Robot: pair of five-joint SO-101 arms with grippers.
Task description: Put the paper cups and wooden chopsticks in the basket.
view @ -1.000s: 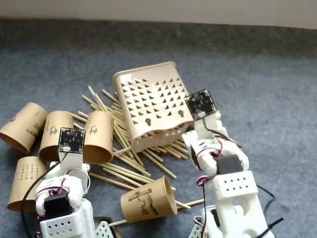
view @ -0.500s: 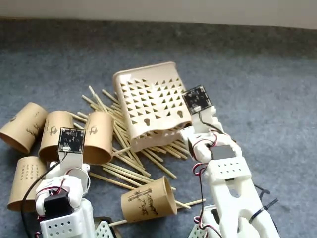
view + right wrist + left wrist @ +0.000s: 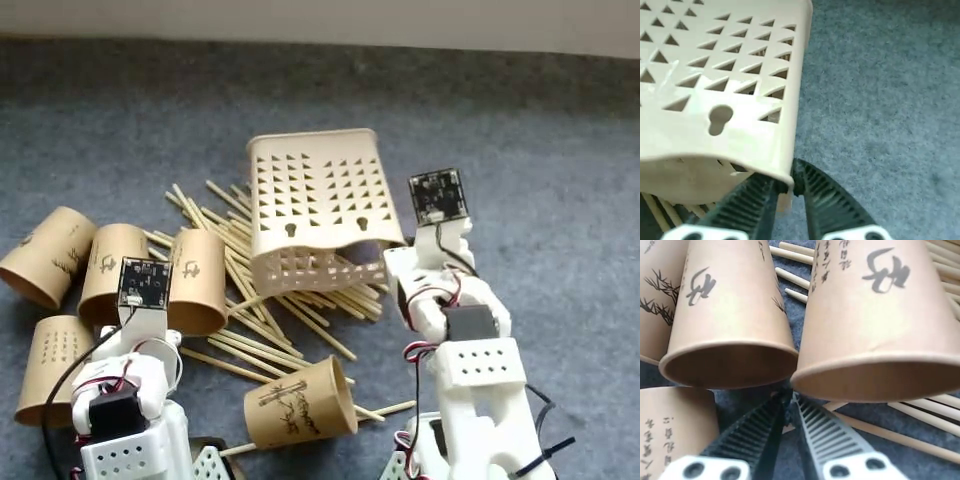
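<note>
The cream basket (image 3: pixel 318 200) with triangle holes lies tipped over on the pile of wooden chopsticks (image 3: pixel 300 305). My right gripper (image 3: pixel 791 184) is shut on the basket's rim (image 3: pixel 782 165) at its right corner. Several brown paper cups lie on their sides: three in a row at the left (image 3: pixel 112 270), one at the front left (image 3: pixel 55 365) and one at the front middle (image 3: pixel 298 402). My left gripper (image 3: pixel 788 401) is shut with nothing in it, its tips just below the rims of two cups (image 3: pixel 730 315) (image 3: pixel 880 325).
Grey carpet (image 3: pixel 540 150) covers the table, with open room to the right of the basket and behind it. A pale wall edge (image 3: pixel 320 20) runs along the back. Loose chopsticks (image 3: pixel 385 408) reach out past the front cup.
The right gripper has closed on the basket's corner, and the basket has turned and shifted a little rightward. The left arm and the cups have stayed put.
</note>
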